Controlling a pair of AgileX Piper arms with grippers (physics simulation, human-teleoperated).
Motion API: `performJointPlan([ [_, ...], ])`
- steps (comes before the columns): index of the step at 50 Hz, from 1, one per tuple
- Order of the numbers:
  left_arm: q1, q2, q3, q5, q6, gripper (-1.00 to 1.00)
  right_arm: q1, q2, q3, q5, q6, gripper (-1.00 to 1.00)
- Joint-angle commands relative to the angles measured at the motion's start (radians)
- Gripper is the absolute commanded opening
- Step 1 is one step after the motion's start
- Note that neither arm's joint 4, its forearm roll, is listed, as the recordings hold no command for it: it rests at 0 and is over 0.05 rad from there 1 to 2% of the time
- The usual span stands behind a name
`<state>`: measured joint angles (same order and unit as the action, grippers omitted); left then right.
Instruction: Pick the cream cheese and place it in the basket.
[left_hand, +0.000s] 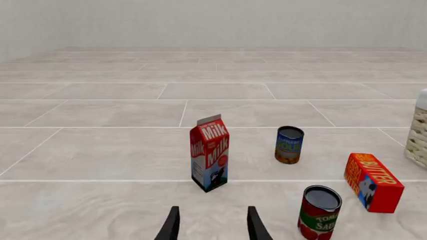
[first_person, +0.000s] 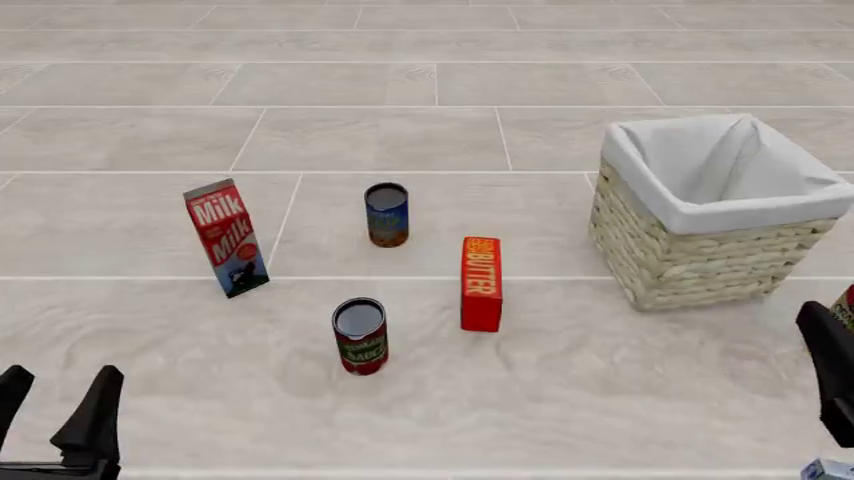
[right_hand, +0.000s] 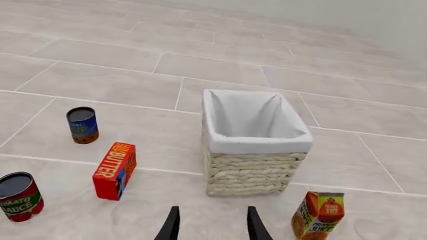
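**Cream cheese at the near right edge, closest to the right arm**

The square woven beige wicker basket with white cloth lining (first_person: 714, 215) stands on the pale tiled counter (first_person: 400, 140), ahead of the right pincer (right_hand: 211, 225); that pincer is parted and empty; the left pincer (left_hand: 212, 225) likewise, well apart on the far side. The small pale blue-and-white cream cheese box (first_person: 830, 469) shows only as a corner at the front view's lower right, just beside the right arm, so I judge that arm nearer; its long axis cannot be told; neither wrist view shows it.
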<state>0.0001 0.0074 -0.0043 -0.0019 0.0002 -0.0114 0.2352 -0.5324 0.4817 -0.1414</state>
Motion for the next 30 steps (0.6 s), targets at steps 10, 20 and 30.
performJointPlan([
  [10,0.000,0.000,0.000,0.000,0.000,1.00,-0.007,0.159,-0.282,0.317,-0.230,1.00],
  [20,0.000,0.000,0.000,0.000,0.000,1.00,-0.003,0.244,-0.375,0.475,-0.308,1.00],
  [30,0.000,0.000,0.000,0.000,0.000,1.00,-0.025,0.304,-0.342,0.516,-0.359,1.00],
])
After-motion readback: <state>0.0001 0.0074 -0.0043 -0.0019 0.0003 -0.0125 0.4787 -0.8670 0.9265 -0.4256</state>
